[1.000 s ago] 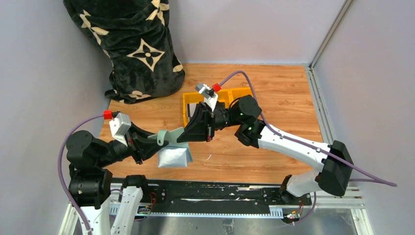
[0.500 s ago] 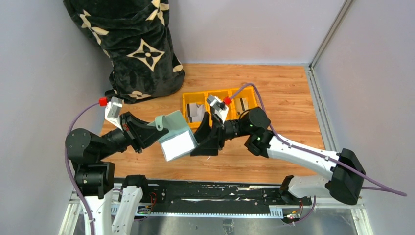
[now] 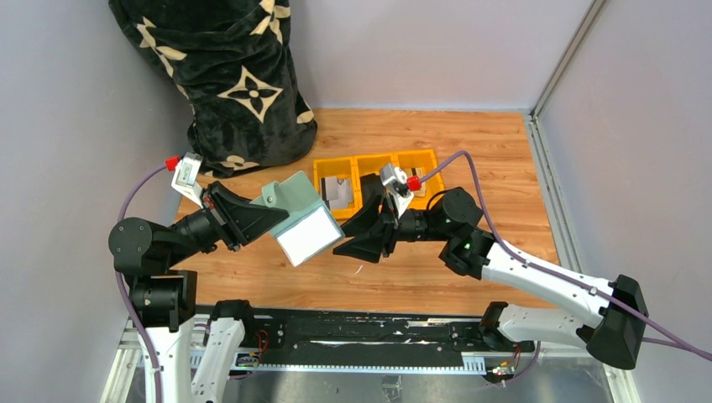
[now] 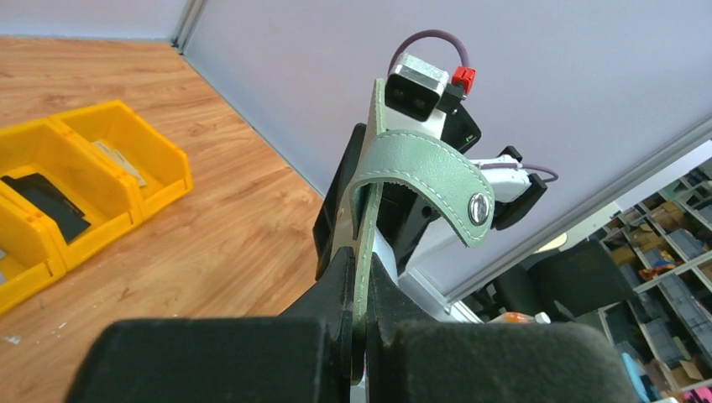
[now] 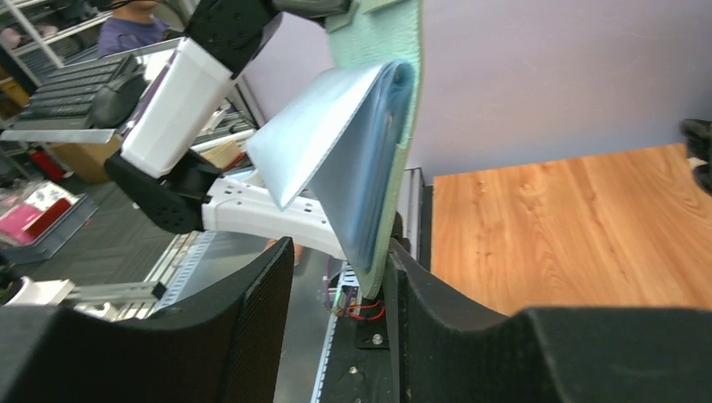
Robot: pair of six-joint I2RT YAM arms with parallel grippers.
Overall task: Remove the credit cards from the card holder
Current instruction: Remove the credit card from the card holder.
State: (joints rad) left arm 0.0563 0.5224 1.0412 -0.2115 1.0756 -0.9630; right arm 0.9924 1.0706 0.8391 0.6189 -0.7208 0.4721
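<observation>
My left gripper (image 3: 267, 217) is shut on the green cover of the sage-green card holder (image 3: 295, 204) and holds it open above the table. Its pale clear sleeves (image 3: 308, 236) face the top camera; I cannot make out separate credit cards in them. In the left wrist view the cover (image 4: 366, 252) stands edge-on between my shut jaws (image 4: 363, 332), with the snap tab (image 4: 437, 180) curling right. My right gripper (image 3: 346, 242) is open just right of the holder. In the right wrist view the sleeve stack (image 5: 361, 159) hangs between my open fingers (image 5: 340, 281), close to the right one.
A yellow three-compartment tray (image 3: 321, 168) stands behind the grippers; it holds a grey card with a dark part (image 3: 338, 191) and also shows in the left wrist view (image 4: 126, 138). A black patterned fabric bag (image 3: 227, 75) stands at the back left. Grey walls surround the wooden table.
My left gripper has lifted and turned the holder so its pale sleeves face up. My right gripper has drawn back to the right, away from the holder, uncovering the tray.
</observation>
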